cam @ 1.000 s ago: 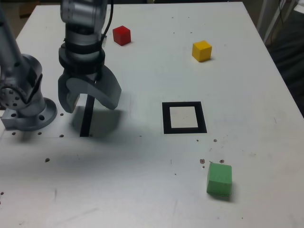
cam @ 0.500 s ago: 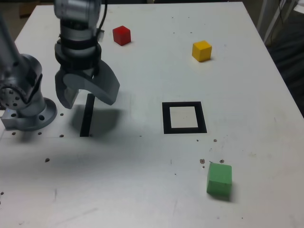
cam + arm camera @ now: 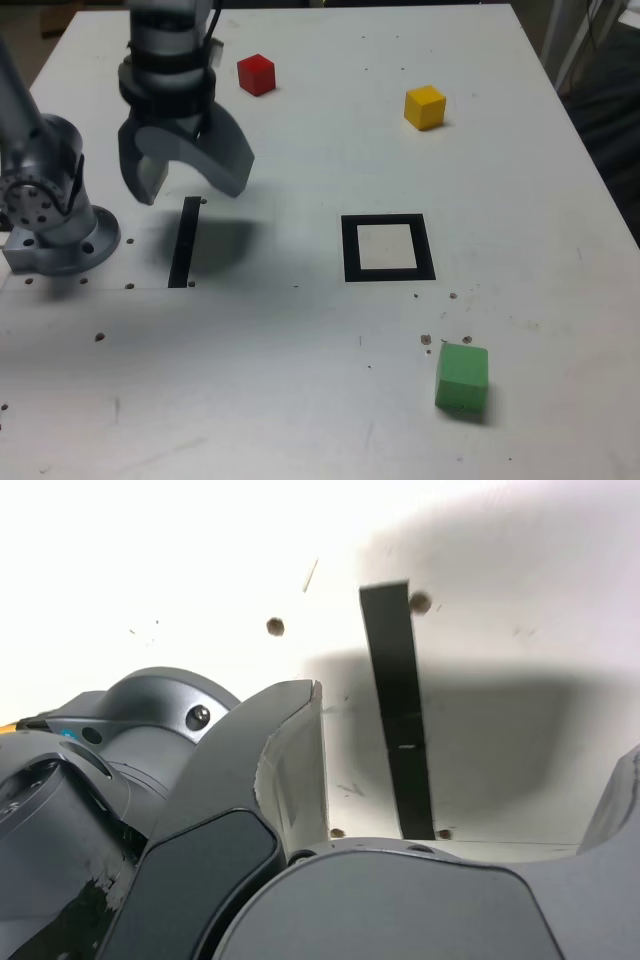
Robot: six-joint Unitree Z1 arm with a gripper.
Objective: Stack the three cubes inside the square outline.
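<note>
My gripper (image 3: 197, 190)'s wide apart, nothing in it. Green cube (image 3: 462, 378), red cube (image 3: 256, 75), yellow cube (image 3: 425, 108) prob. light, stiff; grab opp. side faces, approx. mid-height.

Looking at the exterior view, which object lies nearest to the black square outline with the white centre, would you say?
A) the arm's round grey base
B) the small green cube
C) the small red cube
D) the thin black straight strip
B: the small green cube sits just below the outline, closer than the rest.
</note>
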